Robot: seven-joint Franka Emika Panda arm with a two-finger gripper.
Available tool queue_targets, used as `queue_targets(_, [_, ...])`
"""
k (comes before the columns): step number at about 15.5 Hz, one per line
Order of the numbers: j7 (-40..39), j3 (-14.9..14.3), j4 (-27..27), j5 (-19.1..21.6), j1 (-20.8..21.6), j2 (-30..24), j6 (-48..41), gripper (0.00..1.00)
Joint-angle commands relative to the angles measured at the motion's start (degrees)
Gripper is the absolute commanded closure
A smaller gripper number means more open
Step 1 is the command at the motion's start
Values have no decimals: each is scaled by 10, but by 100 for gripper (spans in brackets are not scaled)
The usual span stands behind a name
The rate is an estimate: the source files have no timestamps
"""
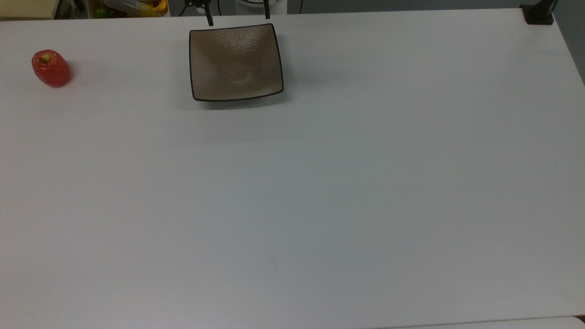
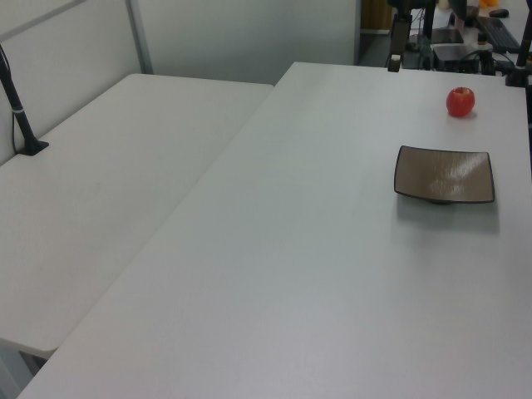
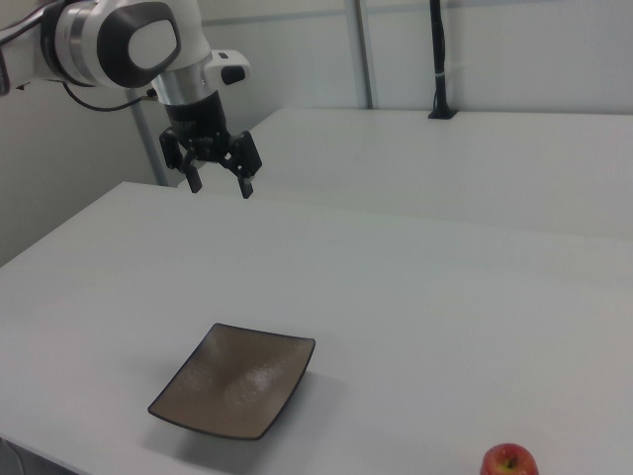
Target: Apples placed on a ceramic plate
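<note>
The small glossy red apple (image 1: 50, 68) stands on the white table near the top view's left edge, well apart from the plate. It also shows at the far end of the table (image 2: 460, 101) in the left view and at the bottom edge (image 3: 509, 461) of the right view. The square brownish-tan ceramic plate (image 1: 235, 61) with a thin dark rim lies flat with nothing on it (image 2: 445, 174) (image 3: 235, 381). My gripper (image 3: 220, 184) hangs open and holds nothing, high above the table behind the plate. Its two dark fingertips (image 1: 209, 20) poke in at the top view's upper edge.
A second white table (image 2: 108, 166) adjoins on the left view's left, with a black clamped post (image 2: 21, 108) on it. Another black clamp (image 1: 538, 13) sits at the top view's upper right corner. A box of coloured items (image 1: 132, 7) lies beyond the far edge.
</note>
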Motion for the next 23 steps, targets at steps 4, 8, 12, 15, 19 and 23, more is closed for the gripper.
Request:
queue_targets(4, [-13, -4, -9, 14, 1, -10, 8, 0])
queue_targets(8, [-11, -4, -8, 14, 0, -10, 10, 0])
queue_targets(12, [-11, -4, -9, 14, -1, -10, 8, 0])
queue_targets(15, [-29, -3, -9, 14, -4, -11, -1, 0])
queue_targets(19, [-174, -4, -9, 14, -16, -11, -32, 0])
queue_targets(23, [-240, -6, -8, 13, -23, -15, -61, 0])
